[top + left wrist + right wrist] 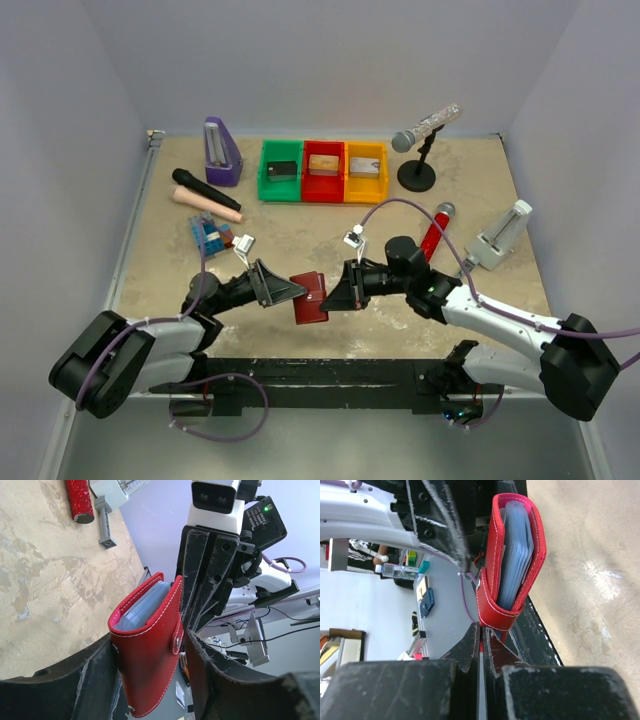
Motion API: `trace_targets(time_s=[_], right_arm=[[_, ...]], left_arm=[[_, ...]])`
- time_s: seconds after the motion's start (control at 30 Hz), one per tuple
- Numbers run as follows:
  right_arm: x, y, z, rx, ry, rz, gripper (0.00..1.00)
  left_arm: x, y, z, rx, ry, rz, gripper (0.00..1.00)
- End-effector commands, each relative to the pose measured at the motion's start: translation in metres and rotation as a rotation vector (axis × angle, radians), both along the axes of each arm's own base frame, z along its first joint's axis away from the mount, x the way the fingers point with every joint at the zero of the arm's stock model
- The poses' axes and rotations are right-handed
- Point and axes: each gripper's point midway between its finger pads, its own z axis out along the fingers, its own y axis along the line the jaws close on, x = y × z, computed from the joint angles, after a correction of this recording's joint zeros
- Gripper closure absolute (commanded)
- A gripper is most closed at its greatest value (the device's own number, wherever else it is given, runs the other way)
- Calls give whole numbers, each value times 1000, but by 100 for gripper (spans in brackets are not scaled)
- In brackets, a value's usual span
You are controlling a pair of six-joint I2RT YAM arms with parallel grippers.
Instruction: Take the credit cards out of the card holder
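Card holder sits between the two grippers, over the near middle of the table. It is folded, and its open edge shows pale clear pockets; the cards inside cannot be told apart. Right gripper is pinched together on a thin red edge of the holder. Left gripper has its jaws apart, astride both covers; whether they touch cannot be told. Bare tabletop runs beyond to the bins.

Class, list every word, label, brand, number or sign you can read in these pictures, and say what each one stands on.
No text can be read in any view.
Card holder: plain red cover, no lettering shows.
Small blue box: any print is too small to read.
Blocks in the bins: too small to tell any marking.
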Motion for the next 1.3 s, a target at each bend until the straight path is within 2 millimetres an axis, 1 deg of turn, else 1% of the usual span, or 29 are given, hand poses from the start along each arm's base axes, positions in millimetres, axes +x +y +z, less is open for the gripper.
trace_targets(time_s=[0.0, 0.17, 0.5, 0.73, 0.97, 1.27], right_arm=[[7, 2, 16, 43, -73, -29, 100], [7, 1, 14, 41, -78, -31, 100], [9, 3, 7, 40, -68, -28, 100], [8, 3, -2, 32, -61, -28, 100], [8, 2, -6, 27, -57, -27, 100], [7, 3, -8, 24, -55, -19, 100]], left_arm=[[-8, 2, 24, -65, -104, -15, 40], [-8, 3, 28, -68, -118, -2, 38], [-6, 7, 28, -51, -137, 34, 43], [-6, 9, 22, -38, -125, 55, 47], [-4, 12, 15, -21, -116, 83, 55], [-4, 13, 13, -2, -121, 93, 69]])
